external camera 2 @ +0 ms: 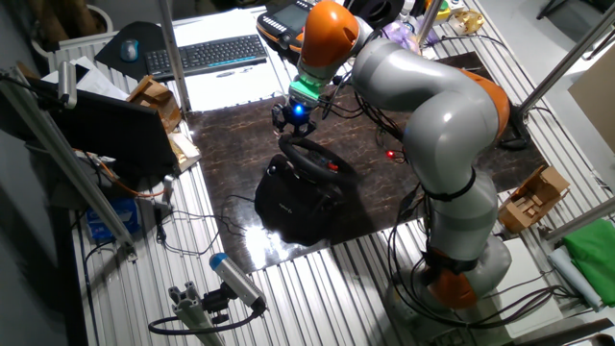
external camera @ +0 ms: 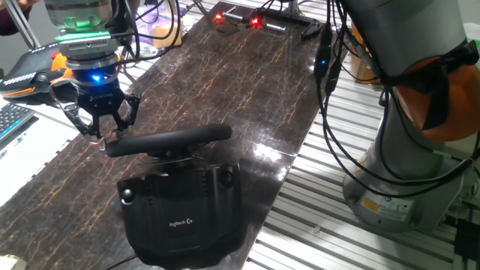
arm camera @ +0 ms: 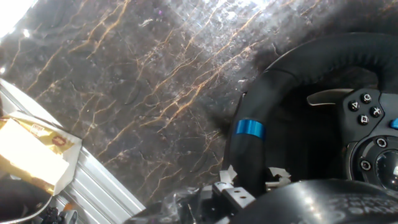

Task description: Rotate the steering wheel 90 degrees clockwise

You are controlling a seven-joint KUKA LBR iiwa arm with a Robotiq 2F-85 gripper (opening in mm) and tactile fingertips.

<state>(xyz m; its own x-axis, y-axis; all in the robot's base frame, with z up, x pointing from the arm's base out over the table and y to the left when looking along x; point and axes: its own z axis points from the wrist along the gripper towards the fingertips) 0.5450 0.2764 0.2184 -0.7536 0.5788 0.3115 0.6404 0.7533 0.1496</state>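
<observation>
The steering wheel (external camera: pixel 169 139) is a black round rim on a bulky black Logitech base (external camera: pixel 184 217) near the front of the dark marble board. It also shows in the other fixed view (external camera 2: pixel 312 159). In the hand view the rim (arm camera: pixel 261 93) curves down, with its blue stripe (arm camera: pixel 250 129) just above the fingertips. My gripper (external camera: pixel 105 136) hangs over the rim's left end with its fingers closed around it. In the hand view the gripper (arm camera: pixel 252 178) has the rim passing between its two fingertips. The gripper looks mostly shut.
An orange-and-black handheld controller (external camera: pixel 30 71) lies behind the gripper, and a keyboard (external camera 2: pixel 207 53) lies on the white desk beyond. A yellow cardboard box (arm camera: pixel 31 155) sits off the board's edge. The arm's base (external camera: pixel 405 172) and cables stand to the right on the slatted table.
</observation>
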